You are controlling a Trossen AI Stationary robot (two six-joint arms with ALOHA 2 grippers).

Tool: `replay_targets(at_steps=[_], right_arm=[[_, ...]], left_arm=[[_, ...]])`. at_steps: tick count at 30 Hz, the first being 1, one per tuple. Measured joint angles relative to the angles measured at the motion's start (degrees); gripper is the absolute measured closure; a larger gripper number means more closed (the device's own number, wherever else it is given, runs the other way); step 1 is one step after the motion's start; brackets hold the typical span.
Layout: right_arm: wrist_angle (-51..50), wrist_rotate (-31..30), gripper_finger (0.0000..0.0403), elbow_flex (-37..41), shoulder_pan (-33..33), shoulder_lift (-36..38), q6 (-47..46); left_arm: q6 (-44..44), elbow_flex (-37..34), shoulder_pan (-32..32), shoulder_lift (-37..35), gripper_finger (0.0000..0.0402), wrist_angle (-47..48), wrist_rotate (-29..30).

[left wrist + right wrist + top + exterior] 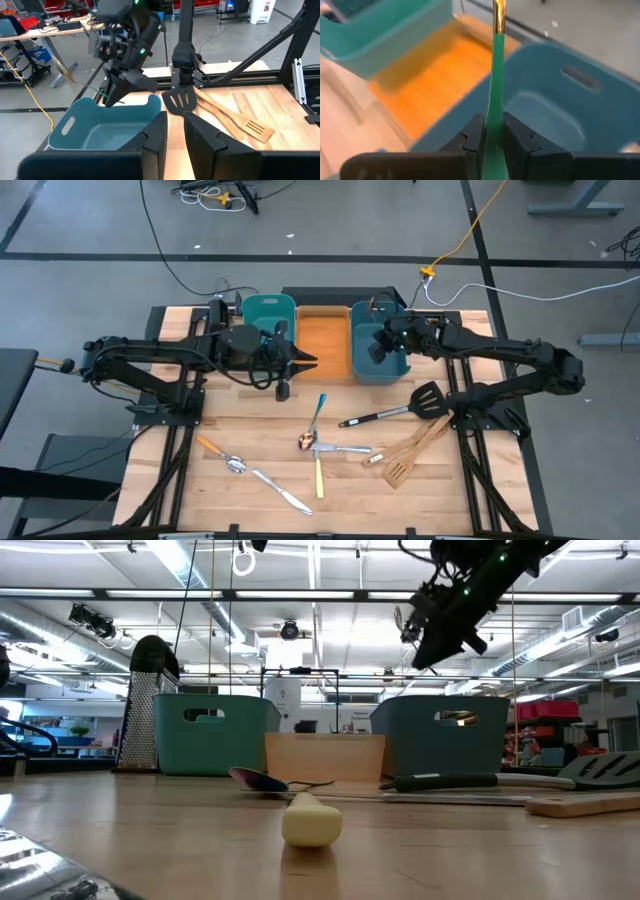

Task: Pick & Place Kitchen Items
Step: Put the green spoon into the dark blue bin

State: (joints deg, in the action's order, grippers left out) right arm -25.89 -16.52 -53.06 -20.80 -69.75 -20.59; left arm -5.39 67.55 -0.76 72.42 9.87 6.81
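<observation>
While the right gripper [489, 136] is clamped on a green-handled utensil [494, 75] above the blue bin [378, 350], it should centre over the cavity, then release low. The left gripper [175, 137] idles nearly closed, empty, by the orange bin [322, 340].

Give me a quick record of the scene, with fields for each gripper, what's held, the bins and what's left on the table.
right gripper: shut on green-handled utensil, above right teal bin
left gripper: holds nothing, hovering by the front of the orange bin
bins: left teal bin, orange bin, right teal bin, in a row at the table's back
left on table: black slotted spatula, two wooden spatulas, spoons and knives near the middle
</observation>
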Motion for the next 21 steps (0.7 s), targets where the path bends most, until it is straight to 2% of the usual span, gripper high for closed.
replay_targets(at_steps=[5, 10, 21], right_arm=[[-5.83, 0.67, 0.0351, 0.00, -1.78, -2.78, -5.28], [-6.52, 1.17, 0.0351, 0.00, -2.47, -7.21, -7.96], [-8.26, 5.03, 0.0351, 0.00, -4.39, -14.82, -8.97]], left_arm=[[-0.01, 0.00, -0.02, 0.00, 0.0330, -0.02, 0.00], [-0.01, 0.00, -0.02, 0.00, 0.0330, -0.02, 0.00], [0.24, 0.00, -0.04, 0.04, 0.0330, -0.02, 0.00]])
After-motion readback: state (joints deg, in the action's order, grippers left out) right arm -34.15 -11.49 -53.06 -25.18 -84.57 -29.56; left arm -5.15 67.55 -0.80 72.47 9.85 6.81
